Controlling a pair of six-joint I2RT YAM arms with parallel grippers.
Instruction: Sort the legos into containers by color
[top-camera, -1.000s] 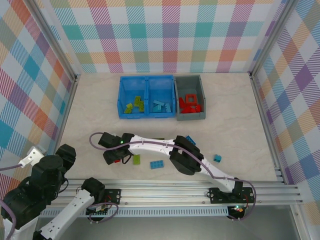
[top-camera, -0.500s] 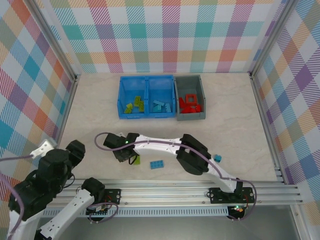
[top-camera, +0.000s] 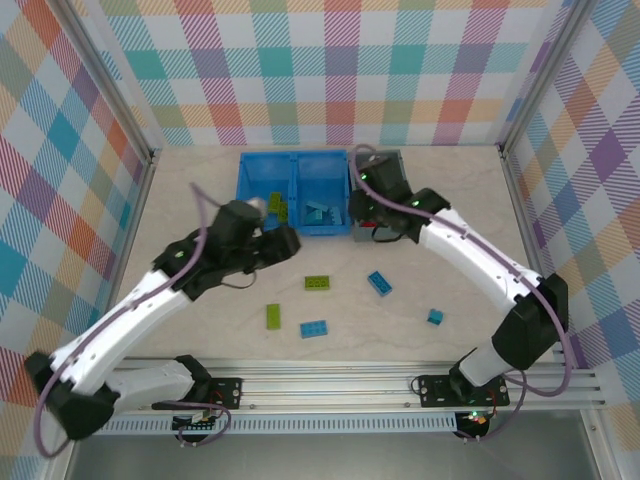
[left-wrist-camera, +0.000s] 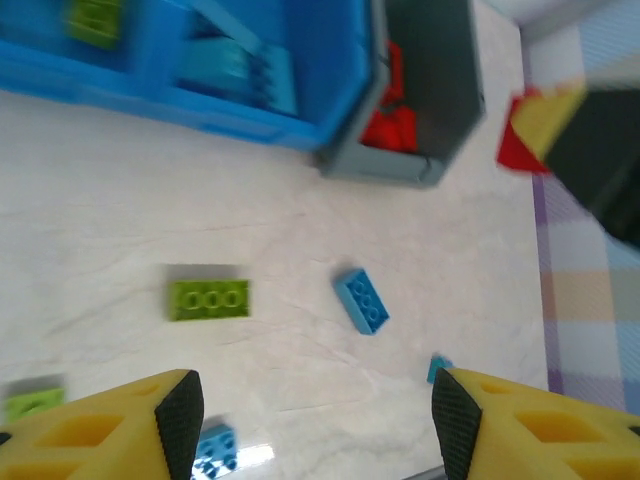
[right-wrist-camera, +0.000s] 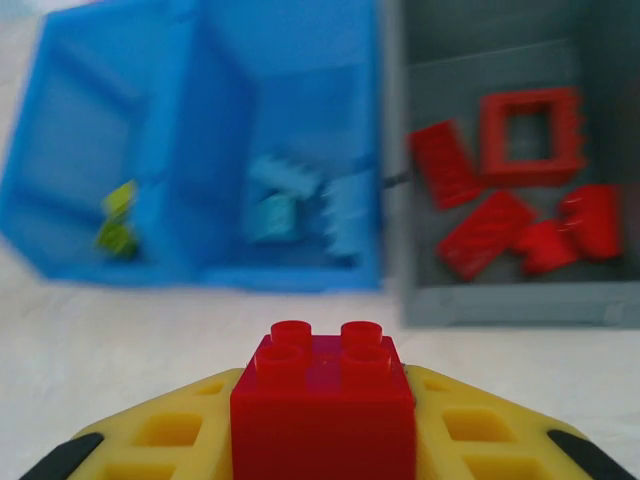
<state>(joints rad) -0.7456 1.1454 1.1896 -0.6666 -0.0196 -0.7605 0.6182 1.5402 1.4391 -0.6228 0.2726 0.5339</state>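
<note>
My right gripper (right-wrist-camera: 322, 436) is shut on a red four-stud brick (right-wrist-camera: 322, 395), held just short of the dark grey bin (right-wrist-camera: 500, 300). That bin holds several red bricks and the red open frame (right-wrist-camera: 530, 135). The blue bin (right-wrist-camera: 200, 270) has lime green bricks in its left compartment and light blue ones (right-wrist-camera: 300, 205) in its right. My left gripper (left-wrist-camera: 317, 420) is open above the table, in front of the blue bin (top-camera: 295, 156). Loose on the table lie two lime green bricks (top-camera: 317, 283) (top-camera: 273, 317) and three light blue bricks (top-camera: 379, 282) (top-camera: 314, 328) (top-camera: 435, 316).
The right arm (top-camera: 480, 260) arches over the table's right half and covers most of the grey bin from above. The left arm (top-camera: 140, 310) runs diagonally across the left side. Checked walls close in the table, and a metal rail (top-camera: 330, 385) lines the near edge.
The right arm has swung from low at the table's left-centre up to the bins, carrying the red brick. The left arm has unfolded from the near left corner toward the blue bin.
</note>
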